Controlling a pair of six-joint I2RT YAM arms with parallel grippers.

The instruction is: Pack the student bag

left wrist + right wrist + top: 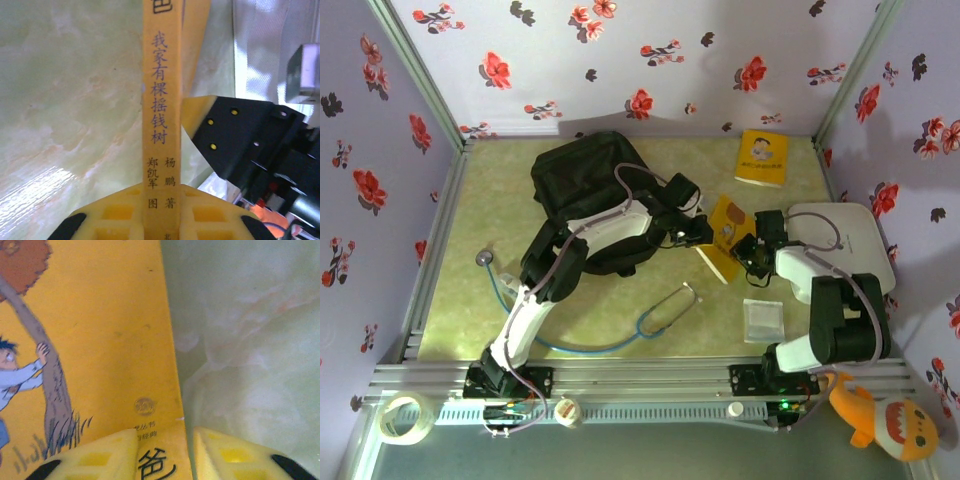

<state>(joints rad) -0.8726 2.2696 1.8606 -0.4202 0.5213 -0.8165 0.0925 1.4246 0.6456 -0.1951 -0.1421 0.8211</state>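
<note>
At mid-table (pixel 470 310), the left gripper (pixel 161 195) is clamping the spine of a thin yellow picture book (pixel 728 222). Its yellow fingers are pressing either side of the printed title. The book is tilted with its spine edge lifted rather than lying flat, probably so that it can be carried and slid into a bag opening.

The right gripper (pixel 166 440) is sitting at the book's other side, fingertips straddling the cover's edge with a gap between them. Its wrist view is too close to say whether those fingers are pinching the cover or merely steadying it. It appears to be propping the book up so the left arm can take the spine.

The student bag (pixel 582 180) is lying at the back left of the table, partly under the outstretched left arm and close to the book. Its opening is not clearly visible from above.

A second yellow book (pixel 763 157) is waiting near the back wall. A white board (pixel 850 235) is lying to the right beside the right arm, and a stethoscope (pixel 483 258) is trailing across the front left. Judging by this layout, packing is at an early stage, with the book in hand the item now being packed.
</note>
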